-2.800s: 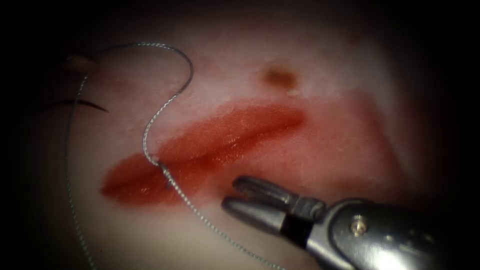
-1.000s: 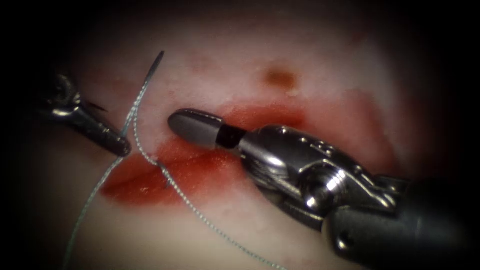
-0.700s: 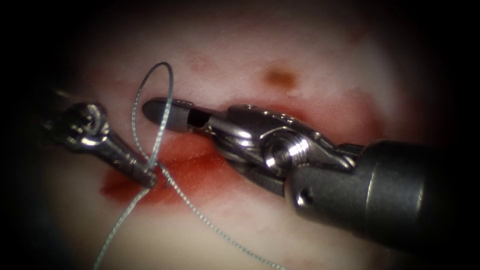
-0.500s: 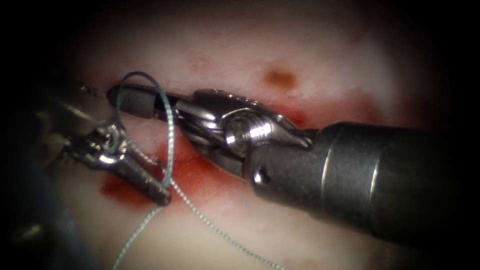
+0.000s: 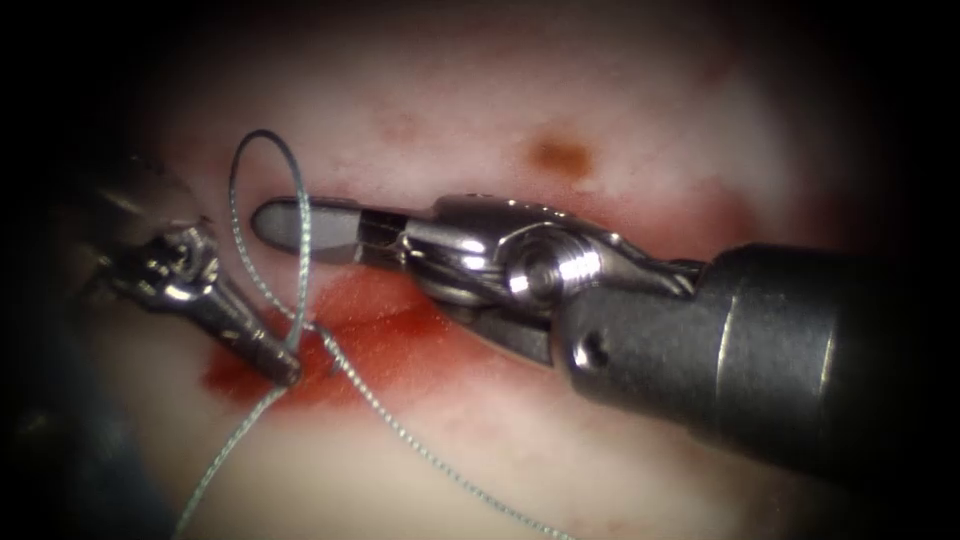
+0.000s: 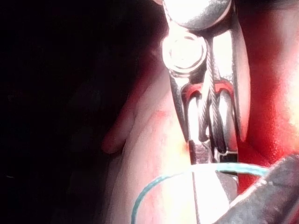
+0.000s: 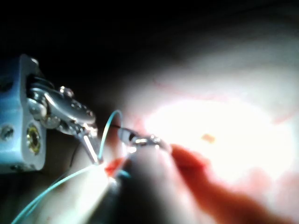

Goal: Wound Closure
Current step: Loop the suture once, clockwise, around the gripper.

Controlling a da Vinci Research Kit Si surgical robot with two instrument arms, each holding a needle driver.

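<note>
Since half a second ago your right pincer [image 5: 300,222] has drawn back rightward, its closed, empty tip inside the thread [image 5: 268,215] loop above the cut [image 5: 390,335]. Your left pincer [image 5: 285,368] has moved slightly left and stays clamped on the thread at the cut's left end. The braided thread arcs over the right jaws, then trails down across the tissue [image 5: 600,470]. The needle's place can't be told.

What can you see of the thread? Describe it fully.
The thread is thin, pale and twisted. It leaves the tissue at the cut, arches in a loop around the right tool near its tip, and comes down to the left tool, whose jaws are shut on it. Two strands trail away toward the lower edge.
</note>
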